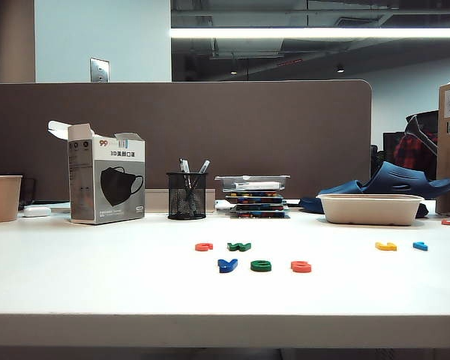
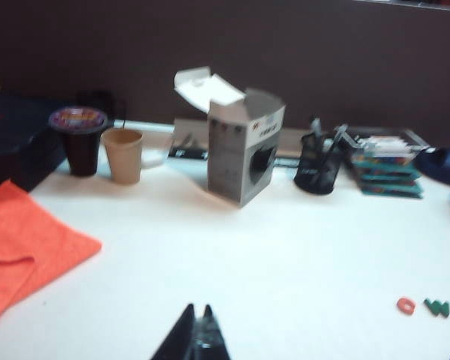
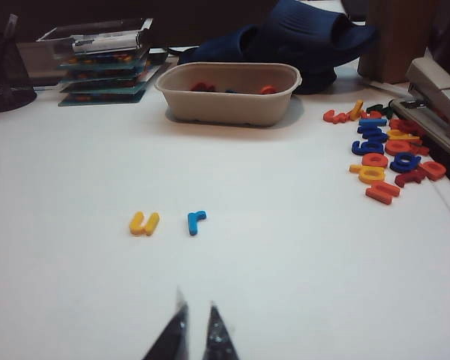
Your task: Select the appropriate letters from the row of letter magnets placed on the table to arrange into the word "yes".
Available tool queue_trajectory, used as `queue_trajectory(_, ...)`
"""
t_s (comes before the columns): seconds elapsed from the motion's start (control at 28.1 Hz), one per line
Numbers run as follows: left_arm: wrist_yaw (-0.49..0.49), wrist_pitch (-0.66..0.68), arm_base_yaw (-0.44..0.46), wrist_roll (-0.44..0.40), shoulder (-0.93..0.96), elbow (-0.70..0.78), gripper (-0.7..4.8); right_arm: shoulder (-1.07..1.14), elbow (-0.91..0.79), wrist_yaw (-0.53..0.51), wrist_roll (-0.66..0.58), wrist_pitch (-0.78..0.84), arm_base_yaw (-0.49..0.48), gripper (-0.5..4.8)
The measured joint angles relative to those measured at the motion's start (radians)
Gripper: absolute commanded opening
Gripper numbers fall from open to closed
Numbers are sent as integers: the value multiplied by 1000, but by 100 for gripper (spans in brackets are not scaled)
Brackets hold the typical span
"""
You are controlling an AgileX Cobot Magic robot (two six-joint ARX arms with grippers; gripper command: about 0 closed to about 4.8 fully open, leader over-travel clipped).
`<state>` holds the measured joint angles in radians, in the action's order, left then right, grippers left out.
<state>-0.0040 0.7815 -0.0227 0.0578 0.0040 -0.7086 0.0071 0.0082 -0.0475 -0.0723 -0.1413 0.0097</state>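
On the white table (image 1: 97, 292) a front row reads dark blue y (image 1: 227, 265), green e (image 1: 261, 265), orange-red s (image 1: 301, 266). Behind them lie an orange letter (image 1: 203, 246), a dark green w (image 1: 239, 246), a yellow letter (image 1: 385, 246) and a light blue one (image 1: 420, 245). Neither arm shows in the exterior view. My left gripper (image 2: 198, 309) hangs shut and empty over bare table, well short of the orange letter (image 2: 406, 305) and w (image 2: 436, 307). My right gripper (image 3: 196, 309) has its tips a narrow slit apart, empty, short of the yellow u (image 3: 144, 223) and blue r (image 3: 196, 222).
A mask box (image 1: 105, 184), paper cup (image 1: 2, 198), mesh pen holder (image 1: 187, 195) and stacked trays (image 1: 255, 196) line the back. A beige bowl (image 3: 226, 94), a pile of spare letters (image 3: 386, 154) and a stapler (image 3: 435, 94) sit at the right. An orange cloth (image 2: 22, 251) lies at the left.
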Motion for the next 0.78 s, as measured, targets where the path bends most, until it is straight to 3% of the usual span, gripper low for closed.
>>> queue_trajectory(0.11,0,-45,0,0,-3,60,-5,0,0,1,0,-5,0,31)
queue_trajectory(0.28,1,-358,0,0,-2,296,-5,0,0,1,0,-6,0,31)
queue_trajectory(0.43,1,-530,0,0,-3,448,-5,0,0,1,0,-6,0,31)
queue_trajectory(0.78,2,-769,0,1,-3,689,-5,0,0,1,0,-6,0,31)
